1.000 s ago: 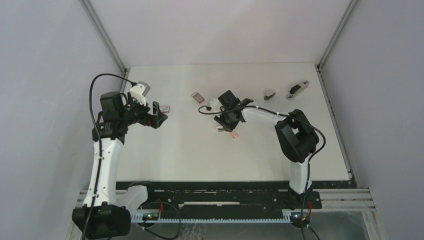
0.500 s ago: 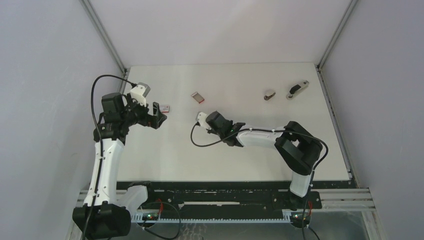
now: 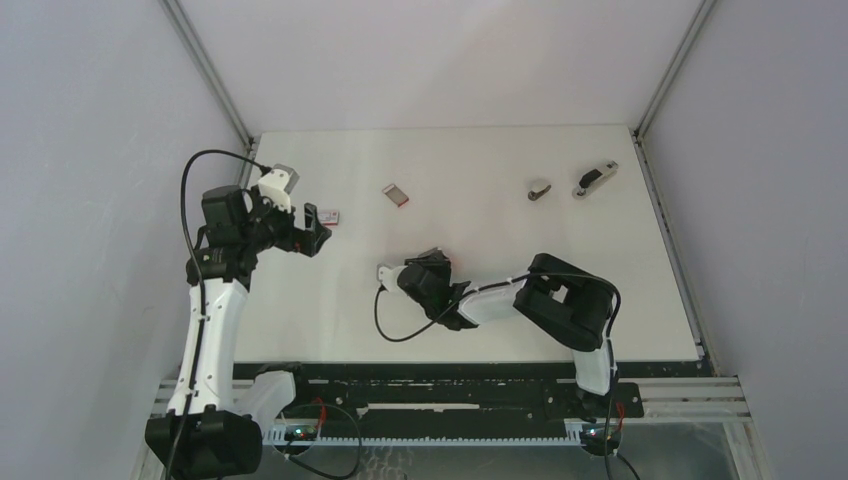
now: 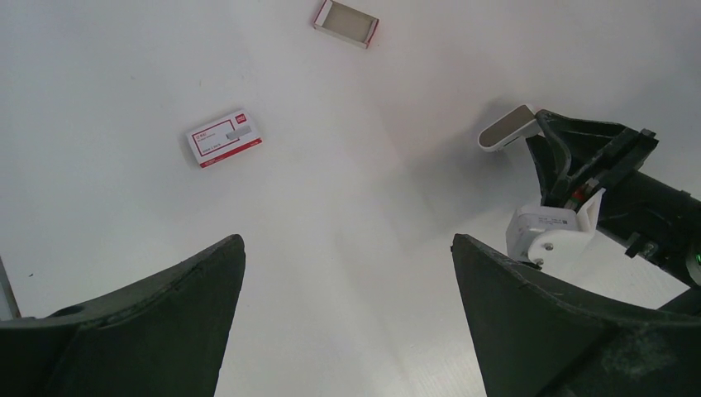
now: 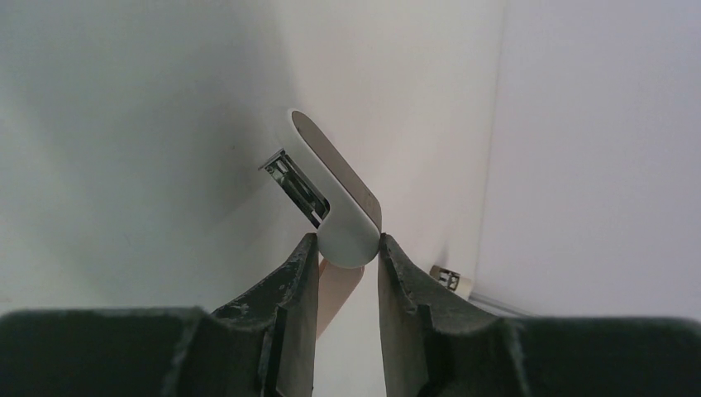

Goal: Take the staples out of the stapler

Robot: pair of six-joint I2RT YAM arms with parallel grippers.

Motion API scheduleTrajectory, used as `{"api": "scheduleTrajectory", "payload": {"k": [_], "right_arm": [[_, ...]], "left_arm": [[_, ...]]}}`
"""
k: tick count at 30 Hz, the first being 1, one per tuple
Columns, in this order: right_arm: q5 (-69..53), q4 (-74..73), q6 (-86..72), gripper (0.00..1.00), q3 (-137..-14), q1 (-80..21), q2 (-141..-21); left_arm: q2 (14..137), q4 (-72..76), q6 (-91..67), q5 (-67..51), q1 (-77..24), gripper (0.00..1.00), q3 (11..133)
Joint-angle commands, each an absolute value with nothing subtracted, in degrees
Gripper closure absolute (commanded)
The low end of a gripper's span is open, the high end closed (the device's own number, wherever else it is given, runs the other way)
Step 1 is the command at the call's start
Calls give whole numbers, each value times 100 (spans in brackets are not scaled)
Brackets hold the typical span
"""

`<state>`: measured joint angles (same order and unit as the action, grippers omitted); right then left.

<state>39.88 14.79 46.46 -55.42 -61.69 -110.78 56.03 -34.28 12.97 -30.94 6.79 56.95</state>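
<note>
Left gripper (image 3: 317,228) spread wide at mid-left, red-and-white box (image 3: 331,215) just beside it on the white table (image 3: 480,160), open box (image 3: 396,194) further right, right gripper (image 5: 347,245) near centre clamped on the white stapler (image 5: 339,194), its metal magazine (image 5: 293,184) swung out, staples too tiny to make out tbh

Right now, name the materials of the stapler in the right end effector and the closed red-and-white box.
The stapler has a smooth white shell, likely plastic by its soft sheen; its inner channel glints like bare metal. The box looks like printed card: flat, crisp-edged.
</note>
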Motion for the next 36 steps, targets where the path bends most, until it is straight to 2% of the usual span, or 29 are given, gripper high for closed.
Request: {"api": "scheduleTrajectory", "payload": {"k": [1,6,17,26,36], "right_arm": [[4472,2691,5258,84,-5474,-6261,-11103],[4677,3230,5401,84,-5396,-6242,-11002],[4369,2743,5470,83,-5293,-6617,-11536],[4484,3216,5627,83,-5293,-6399,-10964],[3869,1646,4421,82,-5655,-6000,-10227]], "left_arm": [[5447,-3182,1199,-3050,723,1,5566],[5426,-3150,1172,-3023,723,1,5546],[5411,-3146,1154,-2966,729,1,5548],[5423,-3134,1146,-2997,721,1,5548],[5515,-3118,1147,-2984,729,1,5553]]}}
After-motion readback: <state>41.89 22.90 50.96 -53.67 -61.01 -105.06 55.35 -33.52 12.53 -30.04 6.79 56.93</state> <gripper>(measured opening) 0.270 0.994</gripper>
